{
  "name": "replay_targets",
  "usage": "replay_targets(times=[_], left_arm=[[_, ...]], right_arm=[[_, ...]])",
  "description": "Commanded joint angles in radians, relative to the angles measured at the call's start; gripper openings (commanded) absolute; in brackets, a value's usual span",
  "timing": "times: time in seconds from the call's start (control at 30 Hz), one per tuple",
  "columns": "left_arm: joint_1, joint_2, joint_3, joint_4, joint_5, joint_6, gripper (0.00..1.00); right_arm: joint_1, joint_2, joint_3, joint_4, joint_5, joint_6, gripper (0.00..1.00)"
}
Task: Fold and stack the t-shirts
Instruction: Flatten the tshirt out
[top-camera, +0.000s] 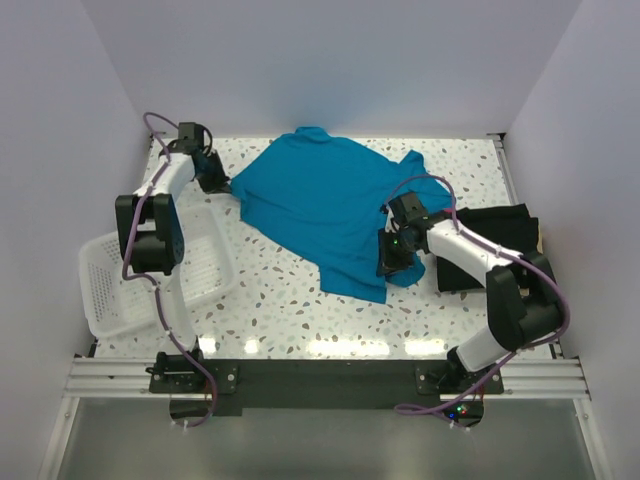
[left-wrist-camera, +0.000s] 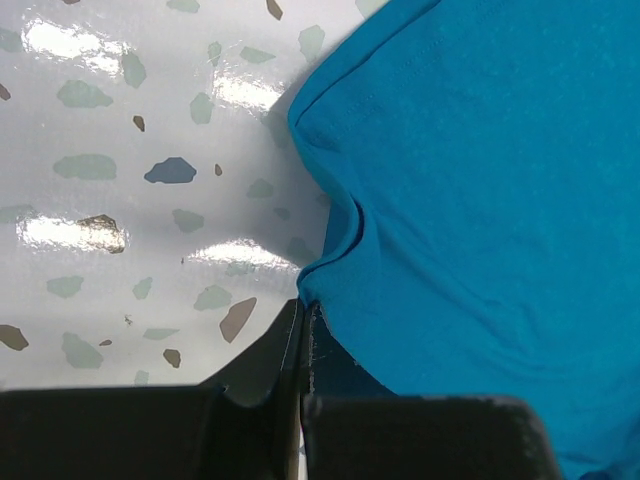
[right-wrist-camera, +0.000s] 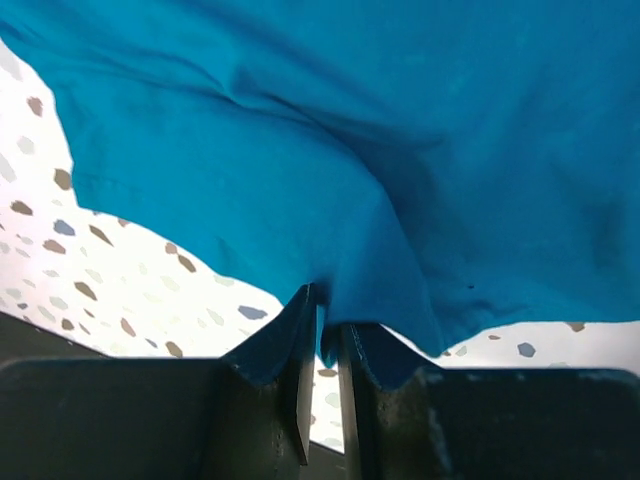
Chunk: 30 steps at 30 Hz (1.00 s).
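Note:
The teal-blue t-shirt (top-camera: 330, 205) lies spread and rumpled across the middle of the speckled table. My left gripper (top-camera: 213, 178) is at the shirt's far left edge. In the left wrist view its jaws (left-wrist-camera: 303, 308) are pressed together, with the cloth edge (left-wrist-camera: 480, 200) pinched at their tips. My right gripper (top-camera: 393, 262) is at the shirt's near right hem. In the right wrist view a fold of teal cloth (right-wrist-camera: 300, 120) hangs into the narrow slot between the jaws (right-wrist-camera: 325, 300), which are shut on it. The black t-shirt (top-camera: 495, 235) lies folded at the right, behind the right arm.
A white mesh basket (top-camera: 105, 290) sits at the near left beside the left arm. White walls close in the table on the left, back and right. Purple cables loop off both arms.

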Motion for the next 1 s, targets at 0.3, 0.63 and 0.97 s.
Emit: replay_targets(times=[0.3, 0.63, 0.97], left_arm=[[-0.001, -0.041, -0.016, 0.022, 0.035, 0.028, 0.00], [0.000, -0.034, -0.006, 0.022, 0.047, 0.039, 0.00], [0.000, -0.049, -0.019, 0.011, 0.036, 0.068, 0.00]], right_arm=[[-0.018, 0.150, 0.210, -0.035, 0.285, 0.026, 0.10], [-0.031, -0.017, 0.164, -0.084, 0.240, 0.011, 0.59], [-0.002, -0.197, -0.155, 0.014, 0.101, 0.090, 0.51]])
